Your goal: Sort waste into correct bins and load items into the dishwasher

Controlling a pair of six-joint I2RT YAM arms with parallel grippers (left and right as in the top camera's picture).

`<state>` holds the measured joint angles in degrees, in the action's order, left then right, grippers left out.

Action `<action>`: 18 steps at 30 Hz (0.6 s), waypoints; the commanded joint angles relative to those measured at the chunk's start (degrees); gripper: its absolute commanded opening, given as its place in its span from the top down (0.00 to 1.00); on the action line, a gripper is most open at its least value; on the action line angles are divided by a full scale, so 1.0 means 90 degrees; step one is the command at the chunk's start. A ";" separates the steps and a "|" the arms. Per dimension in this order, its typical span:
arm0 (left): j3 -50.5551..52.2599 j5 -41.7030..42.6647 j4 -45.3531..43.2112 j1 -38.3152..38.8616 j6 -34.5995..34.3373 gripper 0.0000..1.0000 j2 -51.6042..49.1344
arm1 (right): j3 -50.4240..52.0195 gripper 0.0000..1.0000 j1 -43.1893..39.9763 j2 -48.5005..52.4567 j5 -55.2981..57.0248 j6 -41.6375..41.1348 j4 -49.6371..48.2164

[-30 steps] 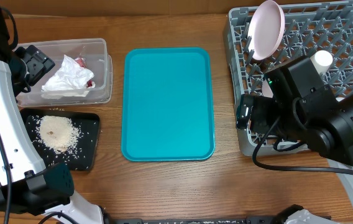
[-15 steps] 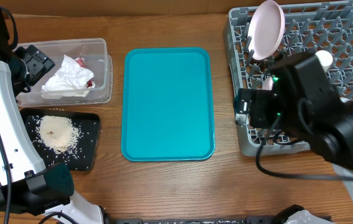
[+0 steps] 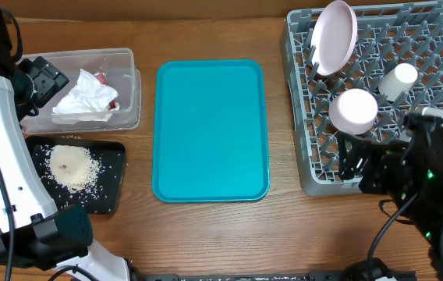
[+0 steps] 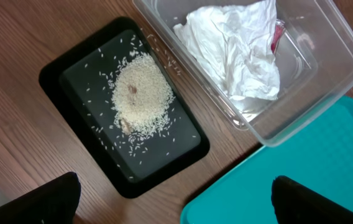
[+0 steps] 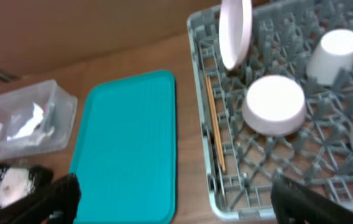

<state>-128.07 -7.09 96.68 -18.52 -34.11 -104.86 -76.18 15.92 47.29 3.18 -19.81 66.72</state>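
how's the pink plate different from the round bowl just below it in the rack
The pink plate stands on edge, leaning in the tines; the bowl sits upside down, base up. The plate is pink and flat; the bowl is paler and deeper. Both are in the grey dishwasher rack.

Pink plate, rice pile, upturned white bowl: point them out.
pink plate (image 3: 336, 36): overhead view, middle of its face.
rice pile (image 4: 140, 93): left wrist view, centre of heap.
upturned white bowl (image 5: 275, 103): right wrist view, its flat base.
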 commanded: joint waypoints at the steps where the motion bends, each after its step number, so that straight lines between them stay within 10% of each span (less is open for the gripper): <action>1: -0.0044 -0.0044 0.0012 -0.0022 0.0080 0.00 0.0019 | 0.1107 0.00 -0.0466 -0.0724 -0.0432 0.0381 -0.0661; 18: -0.0044 -0.0044 0.0012 -0.0022 0.0078 0.00 0.0019 | 0.5073 0.00 -0.2208 -0.3704 -0.1698 0.0760 -0.3934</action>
<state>-128.07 -7.11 96.66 -18.52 -34.09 -104.86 -33.08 -3.66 15.59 -10.70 -13.89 34.04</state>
